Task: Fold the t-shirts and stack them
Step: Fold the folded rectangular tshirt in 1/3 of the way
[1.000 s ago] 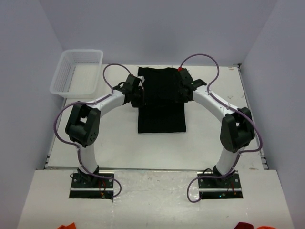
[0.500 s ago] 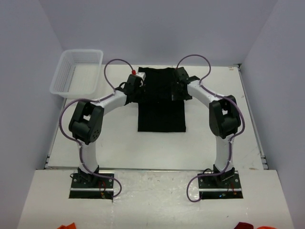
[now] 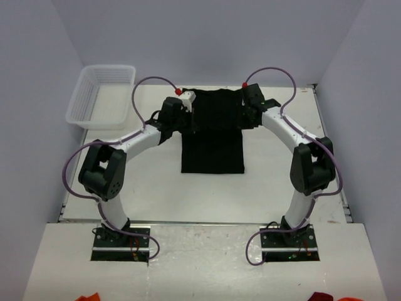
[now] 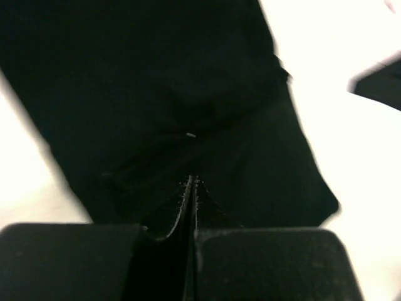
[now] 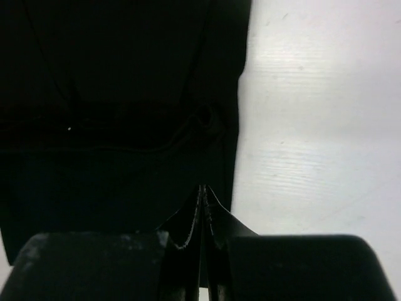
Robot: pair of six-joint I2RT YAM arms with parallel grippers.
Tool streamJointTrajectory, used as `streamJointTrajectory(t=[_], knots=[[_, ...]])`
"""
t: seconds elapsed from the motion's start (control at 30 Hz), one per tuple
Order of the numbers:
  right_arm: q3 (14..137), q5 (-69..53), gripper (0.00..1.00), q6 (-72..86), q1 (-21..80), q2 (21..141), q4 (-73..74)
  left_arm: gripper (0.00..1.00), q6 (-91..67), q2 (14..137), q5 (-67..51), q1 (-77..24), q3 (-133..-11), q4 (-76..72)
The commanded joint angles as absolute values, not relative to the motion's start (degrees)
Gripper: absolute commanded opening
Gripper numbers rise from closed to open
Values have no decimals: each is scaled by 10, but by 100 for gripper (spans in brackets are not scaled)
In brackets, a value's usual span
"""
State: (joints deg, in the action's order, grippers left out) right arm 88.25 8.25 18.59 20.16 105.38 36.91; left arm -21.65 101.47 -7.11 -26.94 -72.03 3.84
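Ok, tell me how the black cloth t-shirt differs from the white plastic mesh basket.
The black cloth t-shirt is dark and opaque; the white plastic mesh basket is pale and see-through. The t-shirt lies flat in the middle; the basket stands with raised walls at the far left. Both rest on the white table.

The white tabletop [image 3: 156,188] carries a black t-shirt [image 3: 212,147], folded into a long strip and lying flat across the middle of its far half, and a white mesh basket [image 3: 76,100] at its far left corner.

Basket [image 3: 103,97] fills far-left corner — left arm [image 3: 135,141], right arm [image 3: 285,128] flank t-shirt [image 3: 212,147]; near table [image 3: 207,197] passable.
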Motion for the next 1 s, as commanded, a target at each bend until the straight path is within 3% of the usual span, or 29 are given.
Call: streamJointTrajectory(t=[0.0,0.27,0.6,0.8,0.97], knots=[[872,-31,0,222,192,1073,335,0,-258,1055,-290,-275,-699,-62],[984,-79,0,195,190,1173,395,0,-272,1146,-322,-267,-743,-83],[1018,-59,0,194,191,1243,403,0,-254,1204,-303,-241,-786,-70],[1057,2,0,197,190,1274,422,0,-243,1223,-303,-200,-790,-72],[995,88,0,203,190,1208,357,0,-232,1253,-311,-169,-803,-76]])
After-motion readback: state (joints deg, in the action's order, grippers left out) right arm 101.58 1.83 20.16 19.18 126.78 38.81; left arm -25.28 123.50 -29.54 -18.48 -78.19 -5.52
